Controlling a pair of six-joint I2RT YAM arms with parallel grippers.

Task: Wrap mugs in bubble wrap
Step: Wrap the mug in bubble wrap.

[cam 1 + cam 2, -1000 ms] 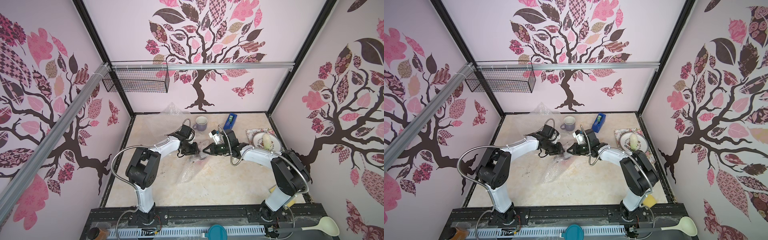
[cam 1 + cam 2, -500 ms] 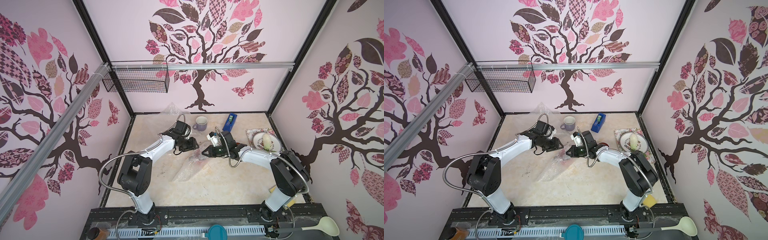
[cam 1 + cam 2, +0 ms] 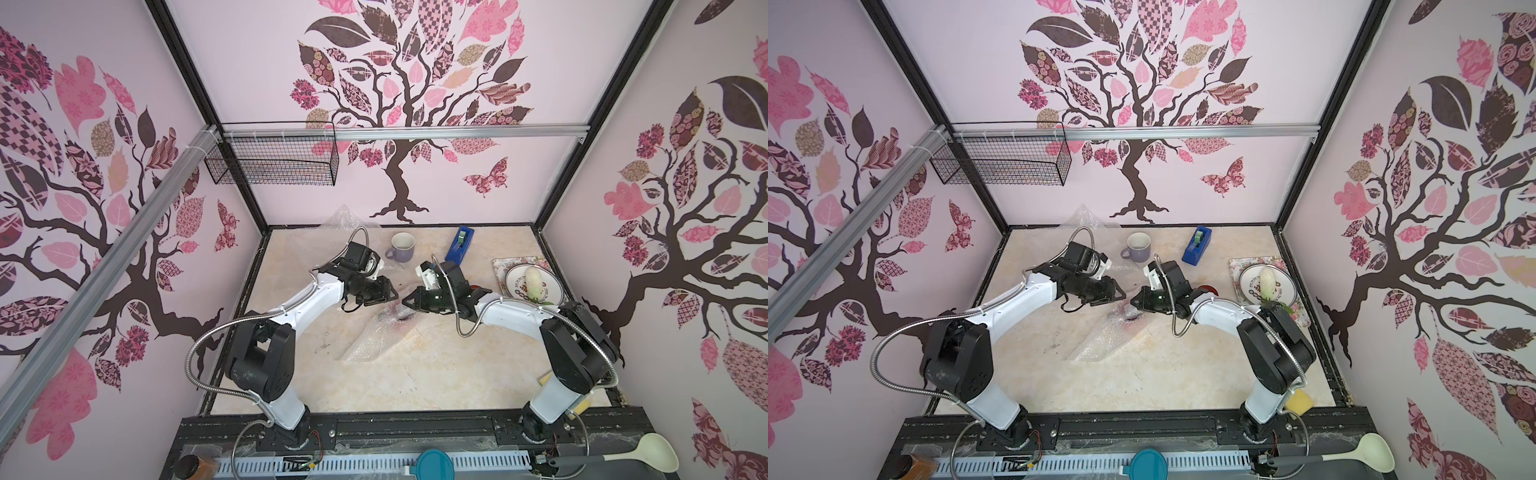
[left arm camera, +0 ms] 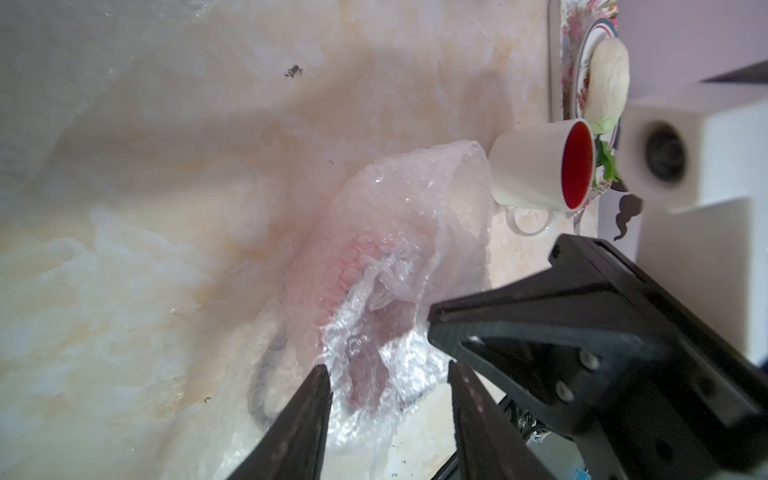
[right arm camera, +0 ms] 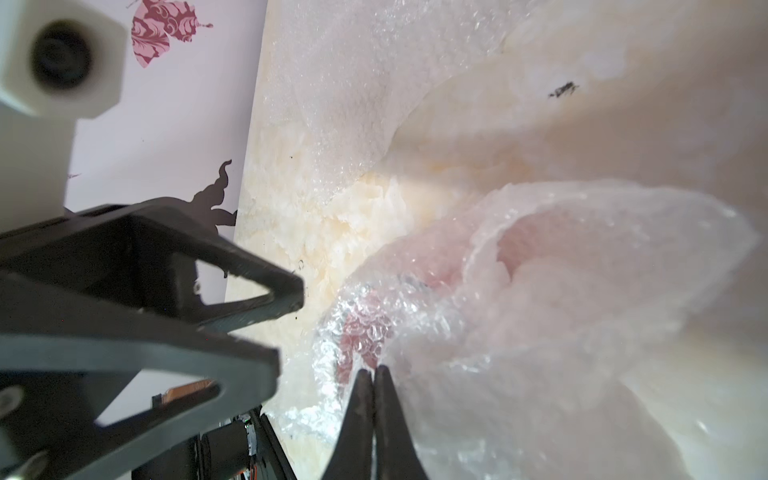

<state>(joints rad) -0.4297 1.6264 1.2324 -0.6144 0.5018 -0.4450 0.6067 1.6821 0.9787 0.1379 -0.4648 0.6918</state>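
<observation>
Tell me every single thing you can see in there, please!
lavender mug: one, pale purple, upright at the back.
white mug: one, red inside, beside the plate.
red mug: one, wrapped inside the middle sheet.
bubble wrap: two sheets, clear, mid-table and back corner.
tape dispenser: one, blue, at the back.
plate: one, white, on a floral tray, pale vegetable on it.
wire basket: one, black, back wall.
ladle: one, cream, front rail.
lid: one, teal, front rail.
sponge: one, yellow, front right corner.
left pincer: one, black, open at the wrapped mug.
right pincer: one, black, shut on the wrap.
</observation>
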